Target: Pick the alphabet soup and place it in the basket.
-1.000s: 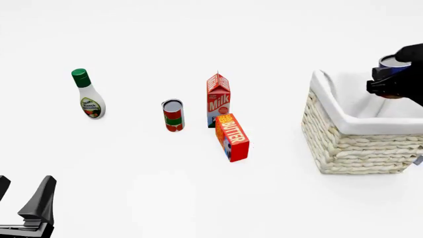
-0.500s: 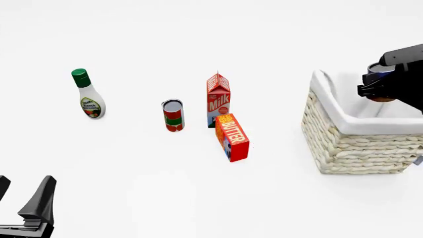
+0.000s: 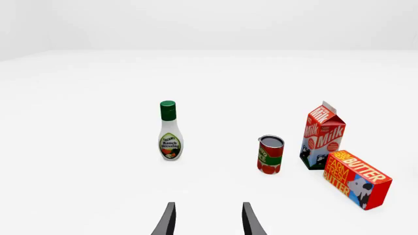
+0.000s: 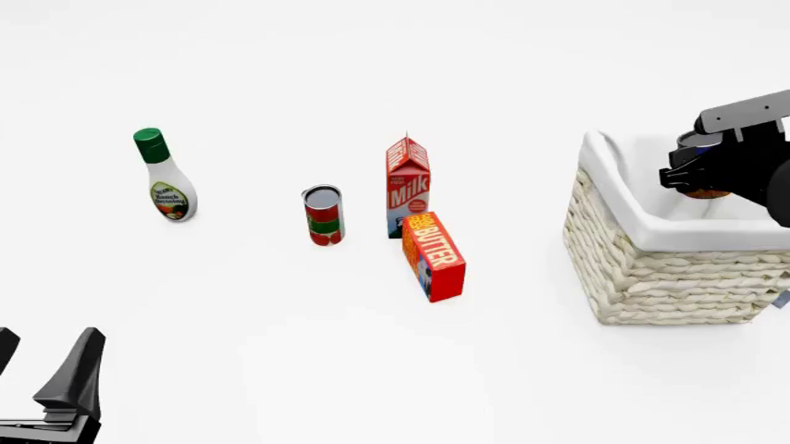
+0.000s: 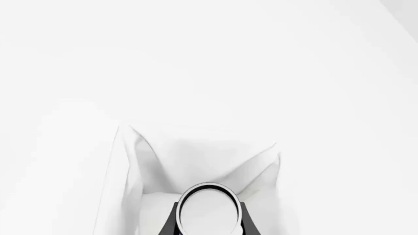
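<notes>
The right claw (image 4: 706, 178) hangs over the open basket (image 4: 642, 268) at the right side of the white tabletop (image 4: 247, 305), its fingers clamped on the alphabet soup (image 4: 708, 192), of which the silver rim, blue upper part and orange-yellow lower band show in the front view. Seen from the right wrist, the can's silver top (image 5: 207, 208) sits between the two dark fingers (image 5: 168, 223), directly above the white cloth lining (image 5: 196, 161) of the basket; the can is held above the lining, not resting on it. The left claw (image 4: 37, 379) rests low at the near left edge of the tabletop, its fingers (image 3: 166, 223) spread apart and holding nothing. Across the middle of the tabletop stand a green-capped ranch dressing bottle (image 4: 165, 175), a red-and-green-labelled can (image 4: 324, 215) and an upright milk carton (image 4: 408, 185). A red butter box (image 4: 434, 255) lies just in front of the carton, close beside it; whether the two touch cannot be told. All four are well apart from the basket
</notes>
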